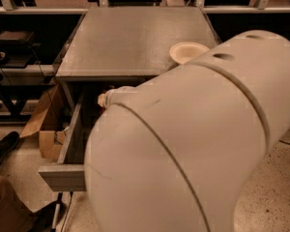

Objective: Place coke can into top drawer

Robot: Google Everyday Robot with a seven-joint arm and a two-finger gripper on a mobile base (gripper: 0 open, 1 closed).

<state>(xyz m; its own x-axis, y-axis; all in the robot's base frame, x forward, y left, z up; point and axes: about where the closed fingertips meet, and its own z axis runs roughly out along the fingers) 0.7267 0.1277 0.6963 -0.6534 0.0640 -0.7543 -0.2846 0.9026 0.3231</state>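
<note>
The top drawer (63,177) of the grey cabinet stands pulled open at the lower left. Only its left wall and the left end of its front panel show. My gripper (103,100) is at the tip of the cream arm, reaching in over the drawer's back part just under the cabinet top. A small orange-red sliver of the coke can (102,109) shows at that tip. The arm's large cream housing (193,144) hides the rest of the drawer and the can.
A cream round bowl (187,51) sits on the cabinet top (130,37) near its right front edge. A cardboard box (46,124) lies on the floor left of the drawer. A person's shoe (2,146) and knee are at the lower left.
</note>
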